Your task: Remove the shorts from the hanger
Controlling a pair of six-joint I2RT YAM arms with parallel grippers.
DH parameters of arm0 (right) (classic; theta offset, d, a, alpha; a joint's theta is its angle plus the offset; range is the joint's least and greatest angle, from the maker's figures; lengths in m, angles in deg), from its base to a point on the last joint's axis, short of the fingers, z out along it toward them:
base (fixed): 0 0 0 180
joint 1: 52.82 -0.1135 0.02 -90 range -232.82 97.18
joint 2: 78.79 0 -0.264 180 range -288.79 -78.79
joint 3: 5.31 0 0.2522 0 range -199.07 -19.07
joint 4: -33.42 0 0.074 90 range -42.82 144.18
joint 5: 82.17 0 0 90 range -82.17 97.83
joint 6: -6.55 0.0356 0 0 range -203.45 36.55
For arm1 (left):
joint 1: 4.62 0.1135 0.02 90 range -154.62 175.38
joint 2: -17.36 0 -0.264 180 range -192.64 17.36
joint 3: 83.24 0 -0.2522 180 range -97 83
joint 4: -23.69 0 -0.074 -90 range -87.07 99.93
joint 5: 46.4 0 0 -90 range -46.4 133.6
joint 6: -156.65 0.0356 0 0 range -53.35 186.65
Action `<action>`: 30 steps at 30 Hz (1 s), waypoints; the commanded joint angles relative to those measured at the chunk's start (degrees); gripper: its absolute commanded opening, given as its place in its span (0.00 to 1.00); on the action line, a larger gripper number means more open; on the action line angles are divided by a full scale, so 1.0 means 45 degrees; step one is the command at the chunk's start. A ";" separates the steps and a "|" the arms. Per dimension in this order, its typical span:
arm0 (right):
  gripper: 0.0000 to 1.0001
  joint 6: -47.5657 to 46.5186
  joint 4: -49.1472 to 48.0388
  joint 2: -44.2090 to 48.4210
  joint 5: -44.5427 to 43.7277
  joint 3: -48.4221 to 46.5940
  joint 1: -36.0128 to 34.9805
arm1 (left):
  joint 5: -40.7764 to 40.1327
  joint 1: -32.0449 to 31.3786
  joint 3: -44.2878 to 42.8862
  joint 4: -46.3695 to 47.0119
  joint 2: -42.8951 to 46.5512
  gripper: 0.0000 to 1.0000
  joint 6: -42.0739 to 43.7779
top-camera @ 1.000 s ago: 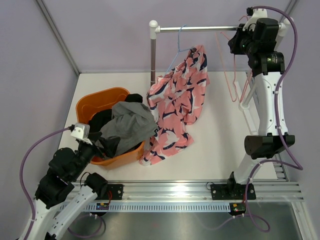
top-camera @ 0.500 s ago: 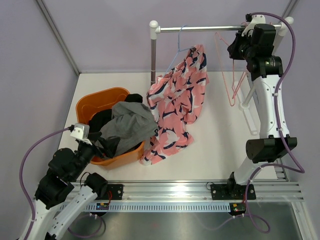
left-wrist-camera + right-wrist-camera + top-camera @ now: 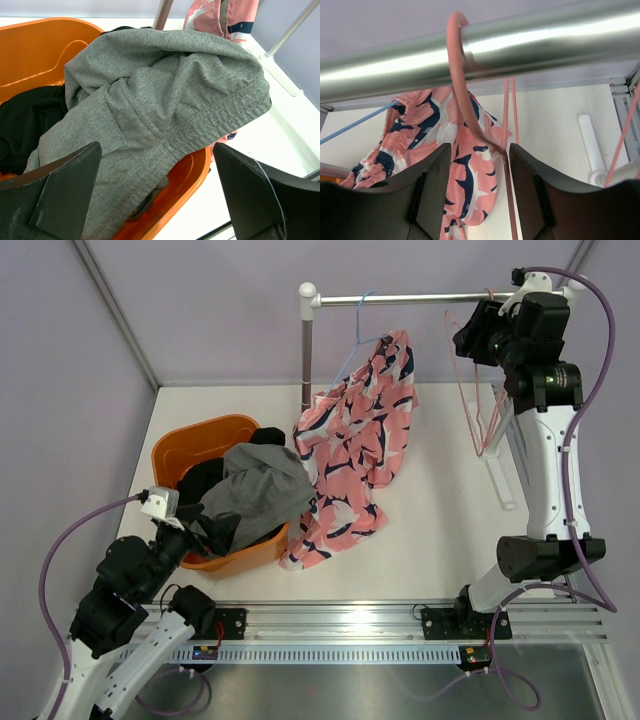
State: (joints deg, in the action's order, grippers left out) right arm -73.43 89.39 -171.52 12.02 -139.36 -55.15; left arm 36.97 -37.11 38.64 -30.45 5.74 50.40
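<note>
Lilac walls close in a white tabletop; a metal rail runs across the 12 o'clock side of the overhead view, carried on an upright post at its left end.

Shorts, pink with a navy and white shark print, hang from a blue hanger hooked on the rail at about 12 o'clock; their upper part is bunched on the hanger, while the lower part spills down and lies spread on the tabletop near the centre, its left edge touching the basket.

An orange basket sits at 9 o'clock, heaped with a grey garment that drapes over its right rim and a black garment beneath it.

Up at 1 o'clock, an empty pink hanger has its hook over the rail; the right gripper is raised just below the rail with its fingers spread apart, the hanger's neck passing through the gap; whether either finger touches the wire I cannot tell.

Down at 8 o'clock, the left gripper is spread wide and holds nothing; it hovers at the basket's near edge, pointing at the grey garment.
</note>
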 commanded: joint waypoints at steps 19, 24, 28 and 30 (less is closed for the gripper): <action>0.71 0.0761 0.0349 0.2365 -0.4855 0.0325 -0.5730 | 0.0400 -0.0006 0.0131 0.0653 -0.0114 0.99 0.0271; 0.71 0.1171 -0.0455 0.1292 -0.5518 -0.0260 -0.7215 | 0.0322 -0.0006 0.0131 0.0634 -0.0133 0.99 0.0232; 0.72 0.1425 -0.1292 0.0101 -0.6065 -0.0943 -0.8016 | 0.0322 -0.0006 0.0131 0.0634 -0.0231 0.99 0.0232; 0.73 0.1464 -0.1490 -0.0542 -0.6397 -0.1412 -0.8309 | 0.0322 -0.0006 0.0131 0.0614 -0.0289 0.99 0.0232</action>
State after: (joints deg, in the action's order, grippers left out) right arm -68.23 88.17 -171.63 -11.83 -141.28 -90.62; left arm 37.60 -37.11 39.04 -30.23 5.55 50.71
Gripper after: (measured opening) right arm 0.722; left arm 0.988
